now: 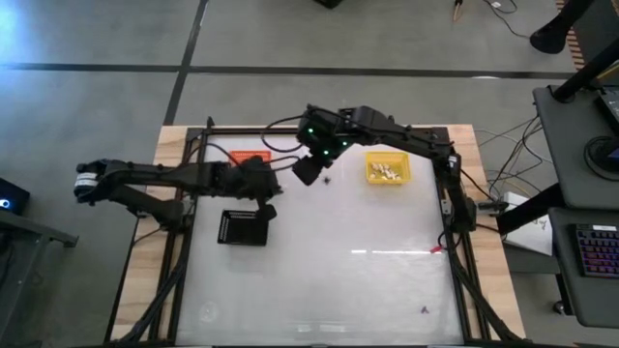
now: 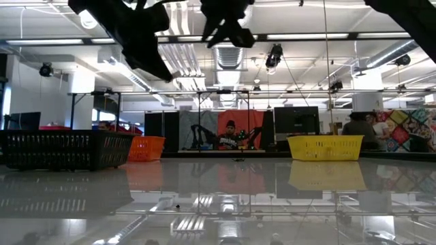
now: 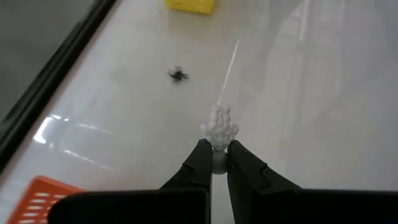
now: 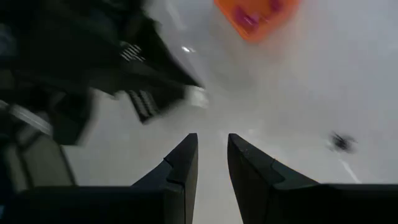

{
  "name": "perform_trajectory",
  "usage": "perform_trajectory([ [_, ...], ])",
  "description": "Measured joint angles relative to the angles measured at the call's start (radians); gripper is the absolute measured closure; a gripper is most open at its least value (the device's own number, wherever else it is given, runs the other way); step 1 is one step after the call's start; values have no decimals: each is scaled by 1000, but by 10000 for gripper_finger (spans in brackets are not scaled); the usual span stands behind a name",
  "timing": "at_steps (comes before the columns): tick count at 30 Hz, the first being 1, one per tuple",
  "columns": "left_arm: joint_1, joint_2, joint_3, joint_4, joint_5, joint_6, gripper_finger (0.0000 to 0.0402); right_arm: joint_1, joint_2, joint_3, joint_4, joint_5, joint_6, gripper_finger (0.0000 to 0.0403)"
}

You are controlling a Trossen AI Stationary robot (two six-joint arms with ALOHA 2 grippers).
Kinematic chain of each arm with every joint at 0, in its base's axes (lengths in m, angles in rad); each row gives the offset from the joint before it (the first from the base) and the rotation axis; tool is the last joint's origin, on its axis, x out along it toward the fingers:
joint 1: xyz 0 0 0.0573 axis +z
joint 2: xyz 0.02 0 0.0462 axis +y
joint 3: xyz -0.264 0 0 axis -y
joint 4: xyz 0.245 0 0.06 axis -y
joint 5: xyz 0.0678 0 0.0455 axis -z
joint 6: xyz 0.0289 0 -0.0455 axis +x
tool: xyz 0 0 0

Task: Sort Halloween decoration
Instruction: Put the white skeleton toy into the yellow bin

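— Where's the white trinket [image 3: 219,126]?
— Pinched in my left gripper [image 3: 213,151], sticking straight out past the fingertips, above the table [image 1: 319,261].
— And your arms?
— Left reaches over the black tray [image 1: 242,228]. Right gripper [image 4: 212,148] hangs beside it, fingers slightly parted, empty.
— The spider [image 3: 178,74]?
— On the table, ahead, near the yellow basket [image 1: 387,169].

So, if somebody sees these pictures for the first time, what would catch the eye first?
Probably the two dark arms meeting above the table's far middle. The left gripper is shut on a whitish trinket, and the right gripper hangs empty close by. Next, the bright baskets: the orange basket behind the left arm, the yellow basket farther right, a dark spider lying between them.
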Motion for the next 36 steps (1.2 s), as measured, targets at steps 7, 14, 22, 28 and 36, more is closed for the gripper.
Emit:
perform_trajectory([
  [7, 61, -2, 0, 56, 82, 85, 401, 0, 1, -19, 126, -11, 75, 315],
  [14, 110, -6, 0, 101, 131, 133, 401, -3, 1, -71, 147, 6, 127, 299],
  [22, 140, -11, 0, 171, 184, 176, 401, -3, 1, -156, 224, 22, 162, 286],
  [28, 151, -11, 0, 202, 186, 190, 401, -2, 1, -170, 251, 21, 160, 286],
  [36, 161, -10, 0, 229, 186, 199, 401, -3, 1, -186, 260, 24, 144, 289],
])
